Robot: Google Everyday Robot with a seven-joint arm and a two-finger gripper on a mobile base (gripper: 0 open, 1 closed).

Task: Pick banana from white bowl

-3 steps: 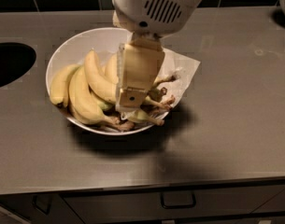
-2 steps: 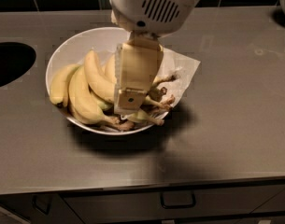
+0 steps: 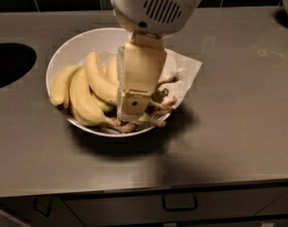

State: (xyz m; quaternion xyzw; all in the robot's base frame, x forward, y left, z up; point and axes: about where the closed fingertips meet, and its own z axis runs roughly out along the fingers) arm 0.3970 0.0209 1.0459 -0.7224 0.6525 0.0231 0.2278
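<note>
- The white bowl (image 3: 68,56) sits on the gray bench (image 3: 238,126), a bit left of the middle.
- A bunch of yellow bananas (image 3: 94,79) lies inside the bowl, mostly on its left side.
- The brown stems (image 3: 157,105) of the bananas point to the right side of the bowl.
- A white paper (image 3: 187,69) lies under the stems, and one corner sticks out over the right rim.
- The pincer (image 3: 134,109) hangs down into the bowl, right where the bananas meet their stems.
- Its tan body covers part of the bananas. I cannot tell if the pincer is gripping a banana or not.
- The big white arm (image 3: 157,4) comes down from the top, above the bowl.
- A dark round hole (image 3: 6,65) is in the bench on the far left.
- A drawer handle (image 3: 180,202) shows below the front edge of the bench.
</note>
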